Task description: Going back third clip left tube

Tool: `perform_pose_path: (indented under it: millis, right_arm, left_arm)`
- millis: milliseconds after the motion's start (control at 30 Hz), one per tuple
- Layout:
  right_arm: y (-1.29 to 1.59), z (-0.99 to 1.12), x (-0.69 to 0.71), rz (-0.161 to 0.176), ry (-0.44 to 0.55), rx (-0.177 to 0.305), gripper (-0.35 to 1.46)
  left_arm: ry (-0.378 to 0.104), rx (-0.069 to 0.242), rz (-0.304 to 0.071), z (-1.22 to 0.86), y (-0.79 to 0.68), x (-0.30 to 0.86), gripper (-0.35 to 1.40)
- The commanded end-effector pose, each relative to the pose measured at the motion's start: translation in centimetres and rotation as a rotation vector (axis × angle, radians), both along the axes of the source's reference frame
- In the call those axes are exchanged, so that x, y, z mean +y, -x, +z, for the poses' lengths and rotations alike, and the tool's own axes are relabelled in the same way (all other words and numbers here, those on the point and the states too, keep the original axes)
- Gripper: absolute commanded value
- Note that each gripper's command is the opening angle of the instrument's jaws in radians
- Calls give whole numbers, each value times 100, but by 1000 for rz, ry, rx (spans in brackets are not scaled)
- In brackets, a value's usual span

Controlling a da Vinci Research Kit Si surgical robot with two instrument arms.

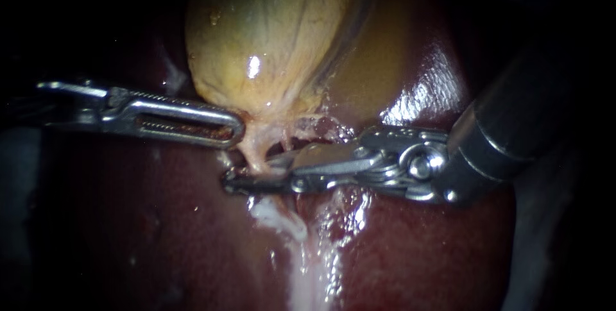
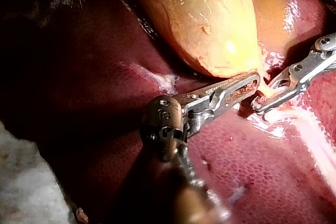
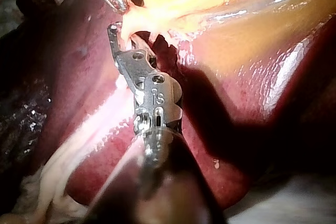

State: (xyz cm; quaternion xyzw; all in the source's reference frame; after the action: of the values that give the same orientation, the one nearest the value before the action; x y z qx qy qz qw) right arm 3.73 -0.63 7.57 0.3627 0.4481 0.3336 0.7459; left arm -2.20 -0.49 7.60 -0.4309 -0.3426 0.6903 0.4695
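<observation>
The gallbladder (image 1: 269,42) lies on the liver (image 1: 417,247), with the tube (image 1: 258,154) running from its lower end.

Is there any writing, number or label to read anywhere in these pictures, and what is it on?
On the left instrument: tiny stamped marks on its metal joint, too small to read.
On the right instrument: stamped marks on its metal joint too, reading 'IS'.
On the liver and the gallbladder: no writing, labels or signs.
</observation>
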Motion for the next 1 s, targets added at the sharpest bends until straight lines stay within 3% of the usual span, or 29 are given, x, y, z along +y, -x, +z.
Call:
perform_pose_path:
  millis: [33, 367, 467, 567, 1000]
  right_arm:
    - [0, 0, 0, 1, 0, -1, -35]
    - [0, 2, 0, -8, 17, 1, -35]
    - [0, 3, -3, -26, 98, 23, 20]
    - [-1, 4, -3, -26, 122, 30, 41]
    - [6, 2, -4, -20, 176, 30, 49]
  left_arm:
    - [0, 0, 0, 0, 0, 0, -35]
    - [0, 0, 0, 0, 0, 0, -35]
    - [0, 0, 0, 0, 0, 0, -35]
    - [0, -1, 0, -1, 0, 0, -35]
    - [0, 0, 0, -2, -1, -1, -35]
